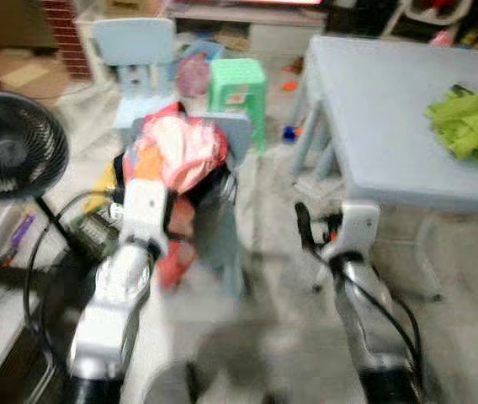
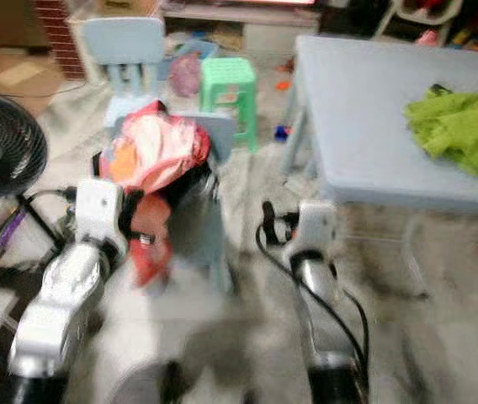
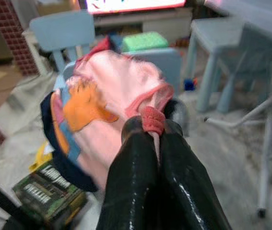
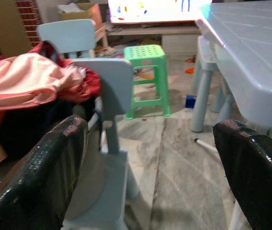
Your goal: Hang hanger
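While the left gripper (image 3: 156,143) is pinching a pink ribbed edge of the clothes (image 3: 112,91) between its closed jaws, the bundle is lying heaped over the small pale blue chair (image 4: 108,86) in front of the robot. The clothes are looking mostly pink, with an orange patch, a dark navy layer and red trim; whether a hanger is among them cannot be told. On the floor beside the chair a green and black box (image 3: 50,191) is lying, and its white lettering is too blurred to read. The right gripper (image 4: 155,172) is hanging with its jaws spread wide apart, holding nothing, near the chair's back. A green stool (image 1: 237,84) is standing behind the chair, next to a second pale blue chair (image 1: 134,42). The pale blue worktop (image 1: 374,109) to the right is carrying a crumpled lime green cloth (image 1: 473,126). A black fan (image 1: 7,147) is standing at the robot's left.
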Robot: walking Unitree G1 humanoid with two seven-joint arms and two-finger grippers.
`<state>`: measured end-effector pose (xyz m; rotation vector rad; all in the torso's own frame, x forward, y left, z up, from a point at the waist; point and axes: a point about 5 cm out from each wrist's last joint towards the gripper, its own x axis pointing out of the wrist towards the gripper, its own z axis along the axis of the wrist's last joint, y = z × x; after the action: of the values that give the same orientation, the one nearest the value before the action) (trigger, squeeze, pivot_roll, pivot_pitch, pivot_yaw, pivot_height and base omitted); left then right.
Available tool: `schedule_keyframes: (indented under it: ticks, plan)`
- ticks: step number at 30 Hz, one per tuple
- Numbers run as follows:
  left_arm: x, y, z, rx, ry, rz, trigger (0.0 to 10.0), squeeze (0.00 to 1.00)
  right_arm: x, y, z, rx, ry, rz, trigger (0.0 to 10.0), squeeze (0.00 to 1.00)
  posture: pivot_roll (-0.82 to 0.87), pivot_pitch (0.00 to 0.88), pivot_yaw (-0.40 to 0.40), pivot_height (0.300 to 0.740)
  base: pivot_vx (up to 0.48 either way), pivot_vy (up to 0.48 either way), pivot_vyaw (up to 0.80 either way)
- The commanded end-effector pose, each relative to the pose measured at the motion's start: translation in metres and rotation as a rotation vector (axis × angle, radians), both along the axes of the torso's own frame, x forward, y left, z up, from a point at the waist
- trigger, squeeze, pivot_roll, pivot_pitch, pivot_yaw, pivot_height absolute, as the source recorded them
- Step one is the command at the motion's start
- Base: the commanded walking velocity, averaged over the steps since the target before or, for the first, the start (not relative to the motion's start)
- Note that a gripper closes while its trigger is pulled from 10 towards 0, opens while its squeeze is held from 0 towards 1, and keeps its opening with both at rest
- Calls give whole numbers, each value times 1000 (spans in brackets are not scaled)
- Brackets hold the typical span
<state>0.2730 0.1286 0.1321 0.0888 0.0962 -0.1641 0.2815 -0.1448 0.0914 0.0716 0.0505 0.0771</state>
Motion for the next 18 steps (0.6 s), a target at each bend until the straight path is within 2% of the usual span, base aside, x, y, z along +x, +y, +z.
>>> schedule_keyframes:
  ticks: [1, 5, 8, 18]
  plan:
    - [1, -6, 9, -4, -36, -47, 10000, 0, 2, -3, 3, 7, -9, -12, 10000, 0, 37, 52, -25, 740, 0, 0, 0]
    - [-4, -26, 19, 17, -102, -175, 10000, 0, 4, -7, 5, 8, -17, -29, 10000, 0, 34, 54, -29, 740, 0, 0, 0]
    - [-5, -28, 19, 15, -106, -184, 10000, 0, 5, -10, 6, 11, -15, -44, 10000, 0, 32, 56, -31, 740, 0, 0, 0]
    - [-5, -28, 17, -86, -71, -224, 10000, 0, 5, -14, 5, -3, -9, -54, 10000, 0, 25, 56, -39, 740, 0, 0, -800]
